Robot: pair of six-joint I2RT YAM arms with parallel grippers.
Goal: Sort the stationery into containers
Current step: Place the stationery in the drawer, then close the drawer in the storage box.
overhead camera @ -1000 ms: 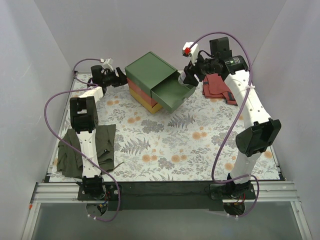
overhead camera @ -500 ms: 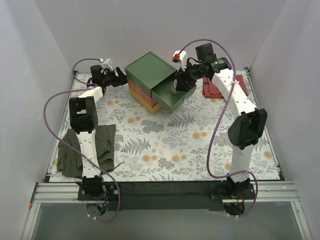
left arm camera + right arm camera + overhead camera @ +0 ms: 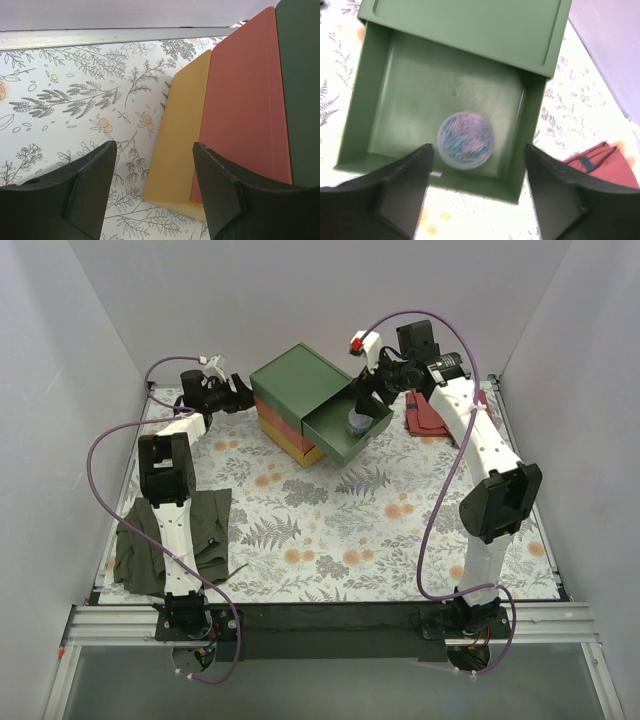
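Observation:
The stacked box stands at the back of the table, with a green top (image 3: 298, 378), a red drawer (image 3: 272, 421) and a yellow drawer (image 3: 303, 451). The green drawer (image 3: 335, 436) is pulled out. A small round clear piece (image 3: 357, 423) with blue and pink bits inside lies in it, also seen in the right wrist view (image 3: 465, 140). My right gripper (image 3: 368, 390) hovers above the drawer, open and empty (image 3: 478, 148). My left gripper (image 3: 240, 392) is open and empty at the box's back left, facing the yellow side (image 3: 185, 145) (image 3: 153, 146). Pens and highlighters are out of view.
A red cloth (image 3: 436, 415) lies right of the open drawer and shows in the right wrist view (image 3: 600, 162). An olive cloth (image 3: 170, 535) lies at the near left beside the left arm. White walls enclose the table on three sides.
My right gripper dipped into the green drawer, let go of the round piece and rose back up. The piece now lies in the drawer. The left arm has not moved.

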